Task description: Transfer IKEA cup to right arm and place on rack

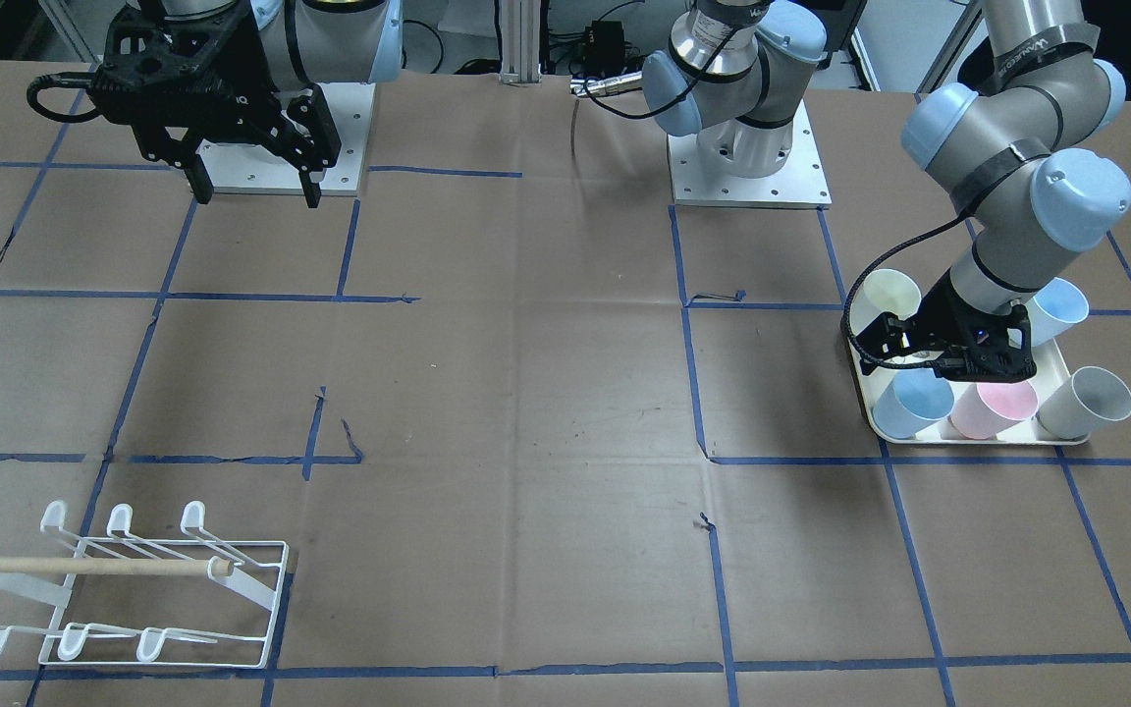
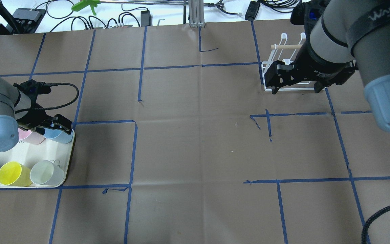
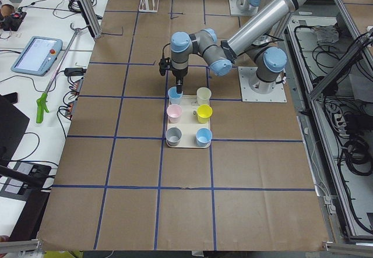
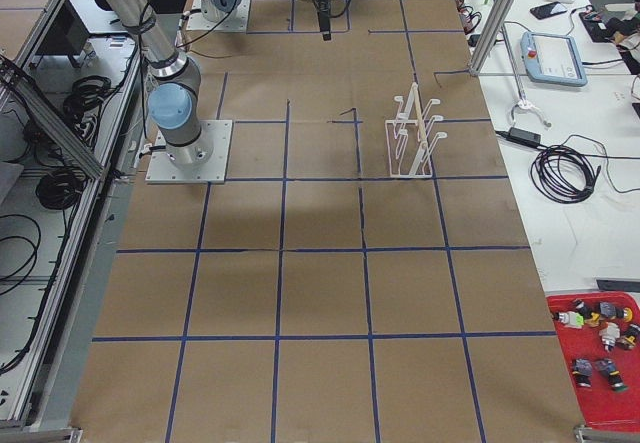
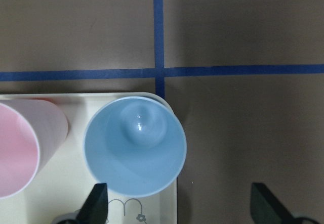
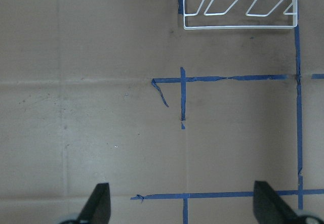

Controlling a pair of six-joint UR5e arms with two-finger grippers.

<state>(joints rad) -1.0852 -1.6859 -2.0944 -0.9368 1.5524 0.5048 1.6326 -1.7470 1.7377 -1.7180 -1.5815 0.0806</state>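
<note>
Pale blue plastic sits near the middle of my left wrist view. The blue IKEA cup (image 5: 134,145) stands upright, mouth up, in a corner of the cream tray (image 5: 55,188), and a pink cup (image 5: 20,148) is just beside it at its 9 o'clock. My left fingers (image 5: 97,206) are spread wide and hold nothing. They hang above the cup but not squarely: one tip is at the rim's 7 o'clock edge, the other well out over bare table (image 5: 243,133) toward 4 o'clock. My right fingers (image 6: 98,206) are likewise spread and empty, hovering over the table. The rack (image 6: 238,27) is at 1 o'clock in that wrist view, with the prongs I can see bare.

I judge the pick is not yet made. If I drop straight down from here, the near tip could land on the rim and tip the cup or push it into the pink one. The wall is smooth and tapered, so a shallow pinch could let it slide during the carry. At the handover, a grip around the middle leaves my right fingers little wall to take, and letting go too soon would drop the cup.
</note>
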